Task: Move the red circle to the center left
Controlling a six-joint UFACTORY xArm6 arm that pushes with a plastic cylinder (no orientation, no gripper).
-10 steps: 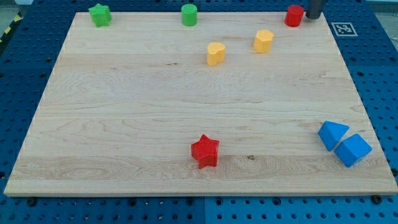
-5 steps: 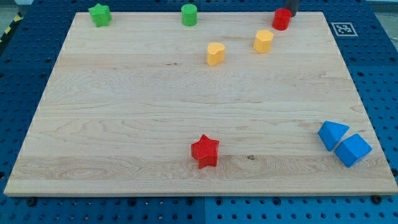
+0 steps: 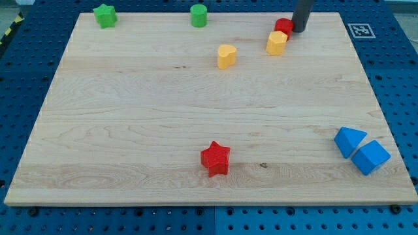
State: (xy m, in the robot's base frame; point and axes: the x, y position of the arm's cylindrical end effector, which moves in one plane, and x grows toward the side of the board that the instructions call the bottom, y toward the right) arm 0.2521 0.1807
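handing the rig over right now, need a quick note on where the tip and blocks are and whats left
My tip is at the view's top right, right against the red circle's right side.
The red circle sits near the top edge of the board, touching or almost touching the upper right of a yellow block. A second yellow block lies further left.
Done: the push has begun; the red circle has slid left and down over the last second.
Left: nearly all the way to the centre left. The yellow blocks lie in the direct line, so steering around them looks wise.
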